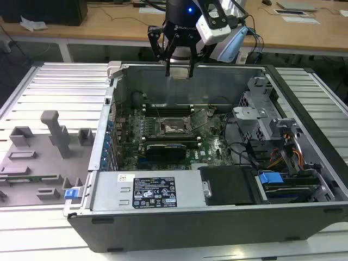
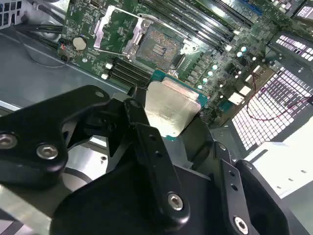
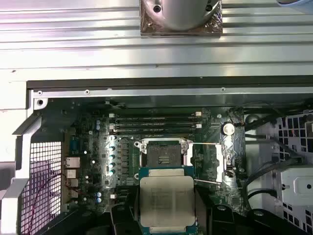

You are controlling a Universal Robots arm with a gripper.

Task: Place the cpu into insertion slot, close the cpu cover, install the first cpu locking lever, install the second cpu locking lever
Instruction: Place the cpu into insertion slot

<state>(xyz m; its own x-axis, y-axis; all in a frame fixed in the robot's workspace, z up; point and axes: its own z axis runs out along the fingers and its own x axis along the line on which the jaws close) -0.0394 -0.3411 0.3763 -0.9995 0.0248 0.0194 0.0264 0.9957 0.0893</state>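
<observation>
Silver-grey metal tops the cpu (image 2: 171, 108), a small flat square chip with a teal-green rim. The gripper (image 2: 173, 125) holds it level, its black fingers (image 2: 146, 142) pinching the chip by two opposite edges.

The insertion slot (image 2: 161, 49) is a square black-framed socket with a pale glinting centre. It lies bare, below the chip and well apart from it. In the first wrist view the chip hangs just to one side of the slot rather than squarely over it.

Beside the slot, the cpu cover (image 2: 100, 32) appears swung open, though its exact angle is hard to judge. Long narrow black memory slots (image 3: 154, 122) run along the slot's far side.

Around the slot spreads the green motherboard (image 1: 209, 144), which sits inside an open grey computer case (image 1: 163, 190). In the exterior view, the arm reaches in above the case's rear wall, well above the slot.
</observation>
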